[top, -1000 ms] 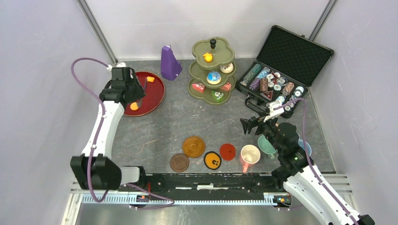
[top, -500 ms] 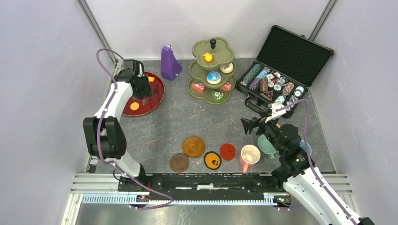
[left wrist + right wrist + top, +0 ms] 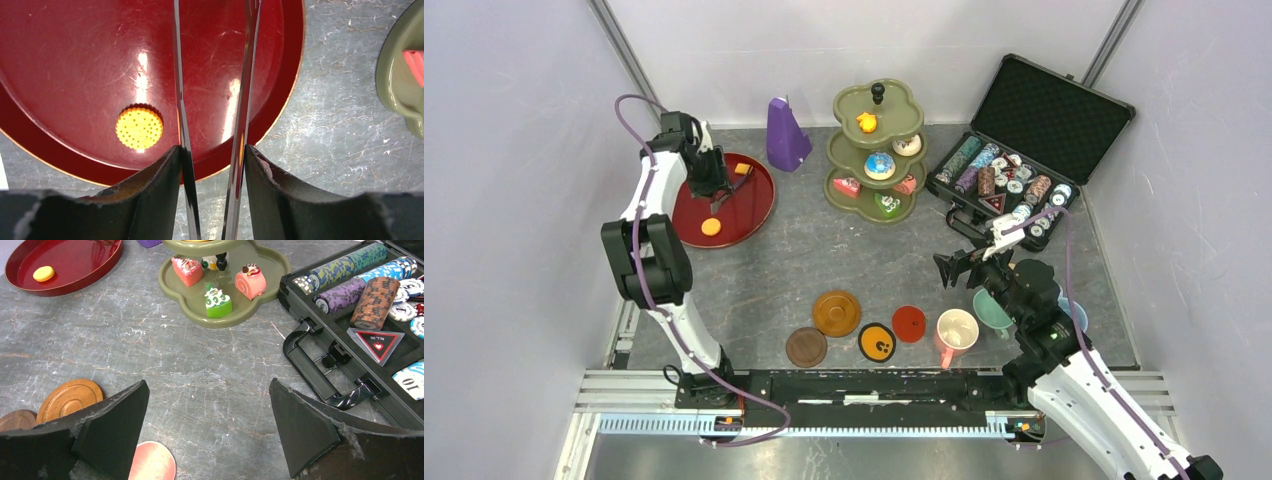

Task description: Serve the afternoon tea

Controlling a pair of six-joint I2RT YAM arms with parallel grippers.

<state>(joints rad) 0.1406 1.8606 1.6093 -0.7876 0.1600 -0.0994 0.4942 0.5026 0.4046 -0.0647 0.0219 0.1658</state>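
Left jaws clamped on metal tongs (image 3: 181,100), blades apart over the red tray (image 3: 75,50), nothing between them. Tray holds 2 pieces: cookie (image 3: 139,128) just beside the blades, orange piece (image 3: 744,169) near the far rim. Stand (image 3: 175,295): 6 cakes (image 3: 217,301), 1 top, 2 middle, 3 bottom. Desk (image 3: 200,355) front: 4 coasters (image 3: 837,312); 2 mugs seen clearly, pink (image 3: 956,330) and teal (image 3: 991,308). Right jaws wide apart, empty, above the desk.

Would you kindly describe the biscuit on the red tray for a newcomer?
At the far left of the table sits a round red tray. The biscuit lies near its front rim: flat, round, yellow and dotted, unlike the small orange block at the back.
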